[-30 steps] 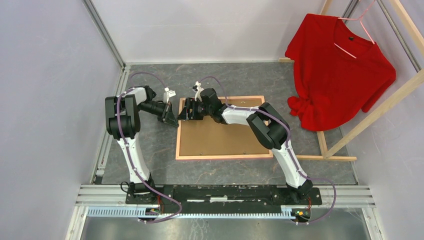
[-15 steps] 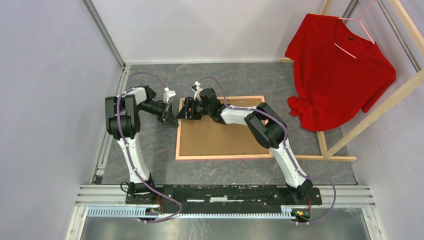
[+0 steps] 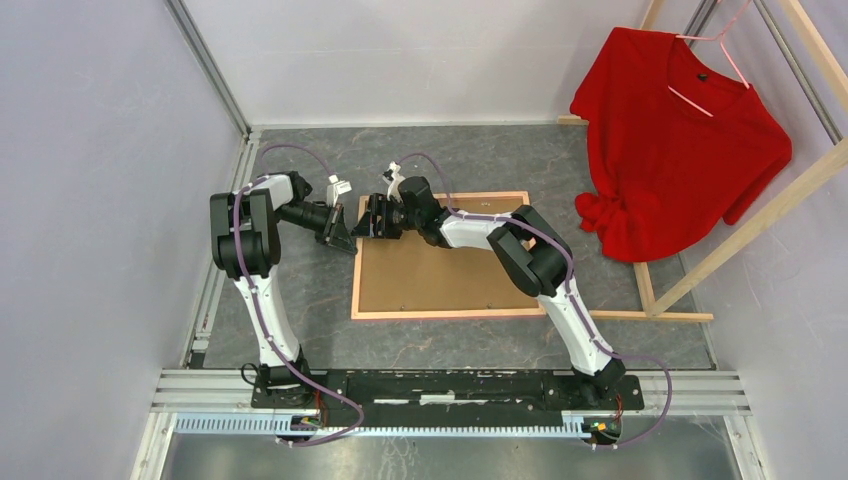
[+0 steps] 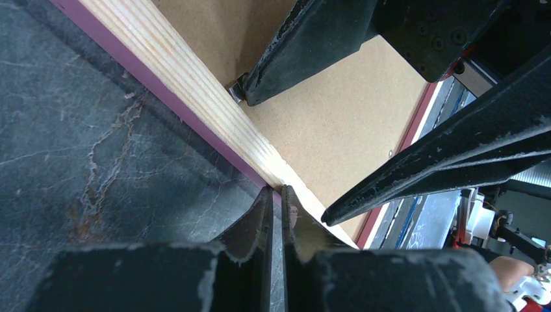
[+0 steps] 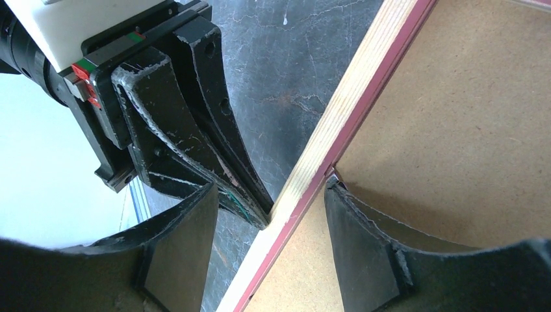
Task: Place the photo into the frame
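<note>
Bracing the pink, wood-rimmed rectangular frame (image 3: 430, 280) face down on the grey table (image 3: 480, 160), the left gripper (image 4: 276, 193) rests fingers-together against its rim. The right gripper (image 5: 269, 188), jaws apart astride it, should close squarely; no photo shows.

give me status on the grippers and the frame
Left gripper shut, tips at left rim of frame. Right gripper open, straddling that rim. Frame face down, backing board up; photo not in view. Red shirt hangs clear, right.
</note>
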Robot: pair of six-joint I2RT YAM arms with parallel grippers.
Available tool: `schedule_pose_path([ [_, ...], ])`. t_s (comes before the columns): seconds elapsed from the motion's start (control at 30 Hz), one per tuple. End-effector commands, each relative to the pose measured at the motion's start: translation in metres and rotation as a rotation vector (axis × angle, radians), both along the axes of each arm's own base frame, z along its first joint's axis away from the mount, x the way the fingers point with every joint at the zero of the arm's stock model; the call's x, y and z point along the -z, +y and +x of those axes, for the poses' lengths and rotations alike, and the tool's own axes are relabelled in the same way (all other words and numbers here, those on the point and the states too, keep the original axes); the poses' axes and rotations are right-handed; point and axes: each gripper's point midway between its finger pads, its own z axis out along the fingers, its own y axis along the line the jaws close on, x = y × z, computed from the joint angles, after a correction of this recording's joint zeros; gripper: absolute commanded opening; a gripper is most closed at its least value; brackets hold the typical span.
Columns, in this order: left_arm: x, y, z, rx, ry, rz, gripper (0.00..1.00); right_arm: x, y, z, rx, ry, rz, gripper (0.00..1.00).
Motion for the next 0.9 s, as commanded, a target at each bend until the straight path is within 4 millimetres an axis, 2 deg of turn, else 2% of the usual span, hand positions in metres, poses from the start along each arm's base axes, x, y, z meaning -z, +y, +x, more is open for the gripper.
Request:
schedule_pose_path([
  [0.0, 0.021, 0.005, 0.002, 0.039, -0.033, 0.069, 0.12, -0.014, 0.003, 0.001, -0.015, -0.033, 0.009, 0.68],
  [0.07, 0.018, 0.009, 0.002, 0.044, -0.045, 0.084, 0.13, -0.034, -0.007, 0.003, -0.005, -0.066, 0.029, 0.70],
  [0.17, 0.012, 0.017, 0.005, 0.050, -0.055, 0.108, 0.14, -0.066, -0.037, 0.012, 0.026, -0.102, 0.059, 0.74],
  [0.23, 0.008, 0.022, 0.009, 0.056, -0.071, 0.128, 0.16, -0.089, -0.064, 0.018, 0.052, -0.143, 0.060, 0.78],
  [0.3, 0.005, 0.027, 0.009, 0.067, -0.089, 0.161, 0.18, -0.094, -0.105, 0.024, 0.116, -0.167, 0.005, 0.83],
  [0.4, 0.005, 0.033, 0.006, 0.080, -0.119, 0.205, 0.20, -0.087, -0.186, 0.037, 0.280, -0.184, -0.122, 0.91],
  [0.47, 0.008, 0.037, 0.000, 0.094, -0.129, 0.241, 0.21, -0.070, -0.250, 0.043, 0.414, -0.177, -0.263, 0.95],
  [0.53, 0.014, 0.040, -0.006, 0.113, -0.137, 0.279, 0.23, -0.056, -0.306, 0.040, 0.532, -0.165, -0.372, 0.98],
  [0.63, 0.018, 0.042, -0.017, 0.143, -0.159, 0.319, 0.25, -0.041, -0.376, 0.026, 0.691, -0.154, -0.489, 0.98],
  [0.7, 0.021, 0.040, -0.026, 0.165, -0.168, 0.337, 0.26, -0.032, -0.405, 0.016, 0.764, -0.146, -0.527, 0.98],
  [0.73, 0.020, 0.039, -0.028, 0.177, -0.176, 0.347, 0.26, -0.026, -0.412, 0.011, 0.778, -0.138, -0.537, 0.98],
  [0.87, 0.024, 0.034, -0.041, 0.224, -0.193, 0.395, 0.26, -0.001, -0.424, -0.001, 0.792, -0.088, -0.555, 0.98],
])
